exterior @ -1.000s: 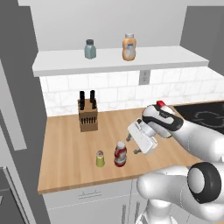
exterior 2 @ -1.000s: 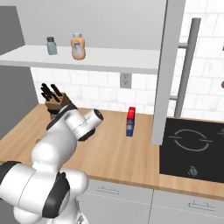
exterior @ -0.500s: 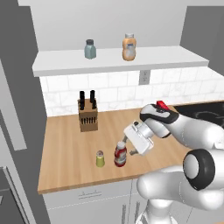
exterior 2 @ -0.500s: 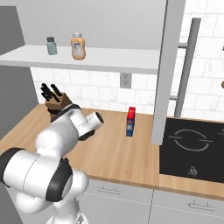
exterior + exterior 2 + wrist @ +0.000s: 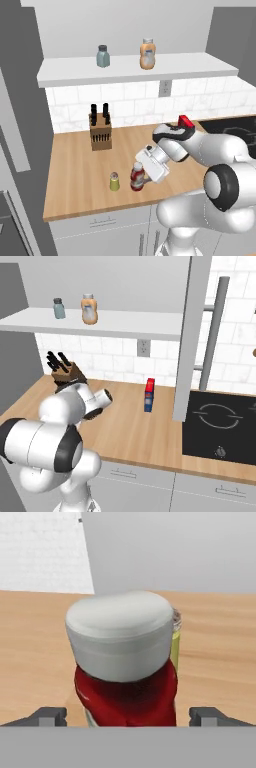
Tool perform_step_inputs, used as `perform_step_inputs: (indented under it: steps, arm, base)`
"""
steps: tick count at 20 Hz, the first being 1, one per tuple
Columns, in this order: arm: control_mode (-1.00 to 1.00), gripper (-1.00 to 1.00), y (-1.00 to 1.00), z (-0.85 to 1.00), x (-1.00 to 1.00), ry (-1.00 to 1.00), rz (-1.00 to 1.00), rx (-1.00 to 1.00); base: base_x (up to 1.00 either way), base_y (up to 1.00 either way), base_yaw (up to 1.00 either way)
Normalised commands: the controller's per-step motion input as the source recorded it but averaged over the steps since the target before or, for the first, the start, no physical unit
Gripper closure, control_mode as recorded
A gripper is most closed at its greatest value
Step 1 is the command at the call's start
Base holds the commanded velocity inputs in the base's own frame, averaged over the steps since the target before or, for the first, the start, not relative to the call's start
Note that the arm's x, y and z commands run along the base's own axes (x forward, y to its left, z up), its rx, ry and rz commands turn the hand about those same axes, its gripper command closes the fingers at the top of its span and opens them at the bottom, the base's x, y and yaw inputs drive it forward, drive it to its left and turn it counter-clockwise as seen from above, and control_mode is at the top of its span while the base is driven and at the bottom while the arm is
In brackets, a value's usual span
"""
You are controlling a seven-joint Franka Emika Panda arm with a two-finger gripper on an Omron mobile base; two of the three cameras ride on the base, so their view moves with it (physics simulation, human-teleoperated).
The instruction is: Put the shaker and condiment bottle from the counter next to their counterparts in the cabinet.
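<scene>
Moved lower and nearer since earlier, pincer now straddles red ketchup-like condiment bottle with white cap, jaws wide apart either side, not clamped. Small yellow-green shaker stands just beyond it on light wooden counter; knife block further back.

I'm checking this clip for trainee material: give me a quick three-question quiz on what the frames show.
1. True or false: the gripper has its fingers on either side of the red bottle.
2. Which stands on the shelf? A) the yellow-green shaker B) the blue-grey shaker
3. What stands at the back of the counter, holding knives?

Key: 1 true; 2 B; 3 the knife block.
</scene>
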Motion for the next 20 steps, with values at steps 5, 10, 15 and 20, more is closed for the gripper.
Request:
perform_step_inputs:
  steps: [5,10,15,20]
  arm:
    - [-1.00,1.00,0.14,-0.05,0.01,0.13,-0.10,0.00]
    - [-1.00,1.00,0.03,0.44,-0.13,0.10,-0.34,0.00]
    - [-1.00,1.00,-0.18,0.67,-0.87,-0.01,-0.46,0.01]
    - [-1.00,1.00,-0.28,0.60,-0.96,-0.01,-0.58,0.06]
  base:
    - [0.00,0.00,0.00]
    - [0.00,0.00,0.00]
    - [0.00,0.00,0.00]
    - [0.00,0.00,0.00]
